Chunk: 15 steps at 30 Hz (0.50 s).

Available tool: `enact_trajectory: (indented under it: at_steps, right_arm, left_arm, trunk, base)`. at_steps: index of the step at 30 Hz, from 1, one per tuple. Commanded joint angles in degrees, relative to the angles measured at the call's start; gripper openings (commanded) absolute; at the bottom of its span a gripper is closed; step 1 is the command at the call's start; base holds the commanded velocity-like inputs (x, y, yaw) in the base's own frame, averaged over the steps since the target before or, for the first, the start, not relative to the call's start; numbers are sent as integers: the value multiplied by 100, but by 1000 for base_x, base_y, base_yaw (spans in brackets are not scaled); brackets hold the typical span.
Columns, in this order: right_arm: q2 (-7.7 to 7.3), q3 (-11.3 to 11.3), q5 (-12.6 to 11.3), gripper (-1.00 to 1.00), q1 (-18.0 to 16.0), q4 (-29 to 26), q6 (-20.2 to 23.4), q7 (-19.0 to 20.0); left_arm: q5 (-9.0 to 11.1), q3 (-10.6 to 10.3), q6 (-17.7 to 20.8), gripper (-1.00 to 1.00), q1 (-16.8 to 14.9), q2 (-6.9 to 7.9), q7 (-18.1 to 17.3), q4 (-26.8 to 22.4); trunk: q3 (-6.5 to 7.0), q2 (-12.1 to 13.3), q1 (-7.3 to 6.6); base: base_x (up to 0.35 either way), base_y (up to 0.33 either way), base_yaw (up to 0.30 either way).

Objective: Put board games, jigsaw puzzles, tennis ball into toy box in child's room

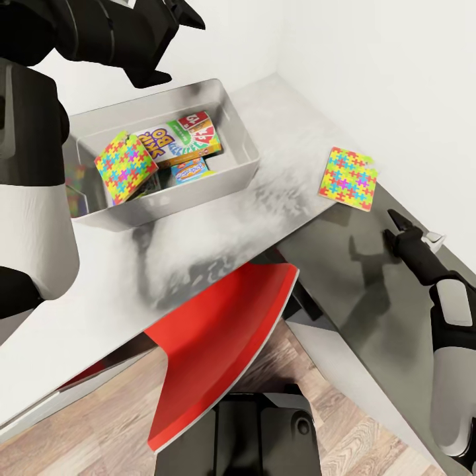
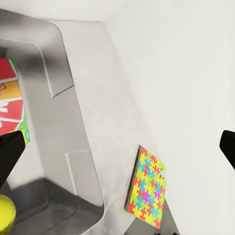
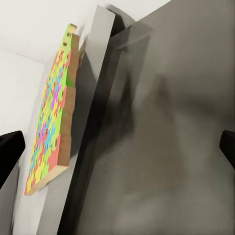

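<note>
— What's in the toy box [image 1: 233, 173] right now?

— One jigsaw puzzle [image 1: 124, 166] leans tilted against the wall of the box farthest from the corner of the room. Beside it lies the SKIP-BO box [image 1: 188, 137], and a smaller blue game box [image 1: 192, 169] sits just in front of that. From the left wrist camera I also catch a bit of yellow, rounded, low inside the box [image 2: 6, 214]; too little shows to name it.

— And the other puzzle?

— The second jigsaw puzzle [image 1: 348, 177] lies flat on the table [image 1: 112, 297], well apart from the toy box, right at the edge where the light grey top meets the dark grey wing [image 1: 370, 277], close to the white wall [image 1: 396, 79].

— The arms?

— The left gripper [image 1: 182, 13] hangs above the toy box, fingers spread wide, nothing between them. The right gripper [image 1: 402, 228] hovers over the dark wing, near the second puzzle, on the side away from the box. Its fingers [image 3: 10, 154] stand far apart too, empty.

— Anything else?

— A red chair [image 1: 218, 344] is tucked under the table, over the wooden floor [image 1: 106, 436].
</note>
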Motion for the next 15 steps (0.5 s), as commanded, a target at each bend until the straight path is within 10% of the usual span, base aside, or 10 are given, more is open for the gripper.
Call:
enact_trajectory:
  at_steps: [1,15]
  right_arm:
    - [1,-11,-37,100,-4,1,49,3]
    - [29,-12,-37,100,-4,27,48,-11]
  left_arm:
    - [43,-5,7,100,-6,3,50,-2]
    - [43,-11,7,100,10,1,50,-1]
  trunk:
    - [-6,-9,3]
    - [3,-9,3]
  base:
    - [0,0,35]
    - [0,0,117]
